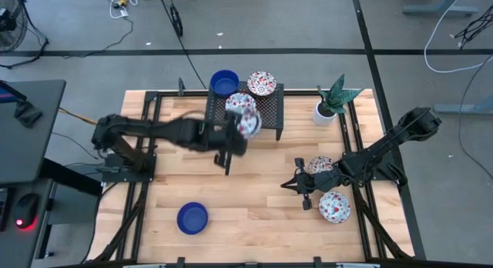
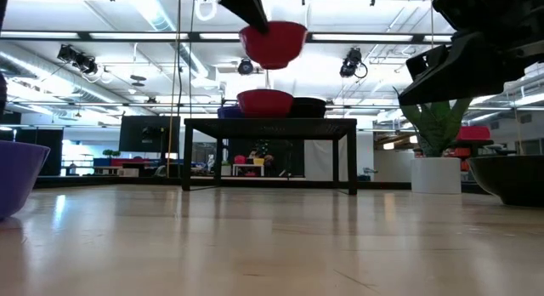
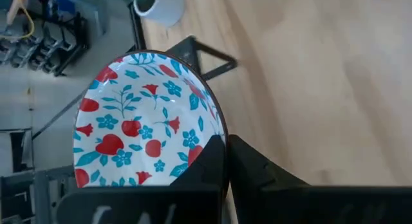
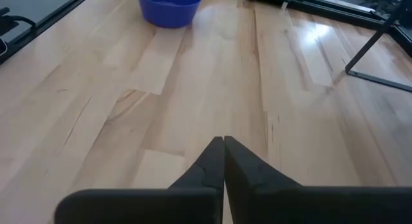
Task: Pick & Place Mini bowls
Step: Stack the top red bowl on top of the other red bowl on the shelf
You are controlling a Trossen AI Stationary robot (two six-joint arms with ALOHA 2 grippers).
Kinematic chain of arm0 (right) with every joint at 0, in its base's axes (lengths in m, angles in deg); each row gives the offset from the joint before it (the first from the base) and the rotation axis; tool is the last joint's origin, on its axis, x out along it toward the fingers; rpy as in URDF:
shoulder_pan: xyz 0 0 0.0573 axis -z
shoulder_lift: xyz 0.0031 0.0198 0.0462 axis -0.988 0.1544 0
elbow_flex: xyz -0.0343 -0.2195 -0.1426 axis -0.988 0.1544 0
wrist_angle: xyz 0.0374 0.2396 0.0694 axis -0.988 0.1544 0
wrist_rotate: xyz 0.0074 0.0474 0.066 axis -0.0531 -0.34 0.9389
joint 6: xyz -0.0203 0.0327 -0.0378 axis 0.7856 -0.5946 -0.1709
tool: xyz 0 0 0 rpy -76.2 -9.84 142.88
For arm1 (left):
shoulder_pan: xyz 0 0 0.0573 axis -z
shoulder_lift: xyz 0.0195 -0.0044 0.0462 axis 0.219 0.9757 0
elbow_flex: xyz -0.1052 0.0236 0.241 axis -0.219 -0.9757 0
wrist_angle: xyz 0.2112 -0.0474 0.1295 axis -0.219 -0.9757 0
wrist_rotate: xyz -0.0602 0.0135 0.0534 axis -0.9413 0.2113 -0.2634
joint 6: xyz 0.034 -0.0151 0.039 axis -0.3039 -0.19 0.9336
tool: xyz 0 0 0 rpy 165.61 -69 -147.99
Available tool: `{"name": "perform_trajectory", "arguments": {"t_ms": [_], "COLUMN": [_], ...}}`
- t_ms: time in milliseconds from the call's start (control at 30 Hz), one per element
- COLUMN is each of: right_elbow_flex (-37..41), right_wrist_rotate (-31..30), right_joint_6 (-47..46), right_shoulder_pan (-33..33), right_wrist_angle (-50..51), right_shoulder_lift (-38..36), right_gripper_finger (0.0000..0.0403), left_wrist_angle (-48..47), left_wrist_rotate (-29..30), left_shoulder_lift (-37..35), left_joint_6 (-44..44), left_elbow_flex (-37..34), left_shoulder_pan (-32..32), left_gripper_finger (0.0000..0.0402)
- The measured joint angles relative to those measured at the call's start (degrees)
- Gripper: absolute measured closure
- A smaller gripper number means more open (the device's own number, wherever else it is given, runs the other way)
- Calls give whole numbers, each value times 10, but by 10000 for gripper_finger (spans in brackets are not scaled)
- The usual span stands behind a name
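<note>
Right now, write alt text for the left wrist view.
The left gripper pinches the rim of a white mini bowl with red-and-blue floral pattern, held above the wooden table and a black rack's edge.

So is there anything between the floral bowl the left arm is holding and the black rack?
Yes, a matching floral bowl sits on the rack below it. The left gripper holds the floral bowl by its rim in the air above the black rack. A blue bowl and another floral bowl already sit on the rack's far side.
</note>
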State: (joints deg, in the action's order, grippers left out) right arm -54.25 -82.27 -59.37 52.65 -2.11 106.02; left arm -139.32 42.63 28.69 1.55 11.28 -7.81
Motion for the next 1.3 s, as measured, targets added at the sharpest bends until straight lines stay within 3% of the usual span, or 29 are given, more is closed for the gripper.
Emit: {"name": "perform_trajectory", "arguments": {"t_ms": [133, 433, 700, 833, 1300], "right_elbow_flex": [0, 0, 0, 0, 0], "right_wrist_rotate": [0, 0, 0, 0, 0], "right_joint_6": [0, -2, -2, -2, -2], "right_shoulder_pan": [0, 0, 0, 0, 0], "right_wrist_angle": [2, 10, 11, 12, 12], "right_shoulder_lift": [0, 0, 0, 0, 0], "right_gripper_finger": [394, 394, 394, 394, 394], "left_wrist_angle": [-1, 4, 9, 13, 68], "left_wrist_rotate": [-53, -113, -116, -144, -113], "left_shoulder_lift": [2, 2, 2, 2, 3], "left_joint_6": [35, 16, -2, -20, -2], "left_elbow_flex": [4, 6, 6, 5, -48], "left_shoulder_pan": [-59, -133, -163, -173, -175], "left_gripper_finger": [387, 385, 391, 387, 390]}}
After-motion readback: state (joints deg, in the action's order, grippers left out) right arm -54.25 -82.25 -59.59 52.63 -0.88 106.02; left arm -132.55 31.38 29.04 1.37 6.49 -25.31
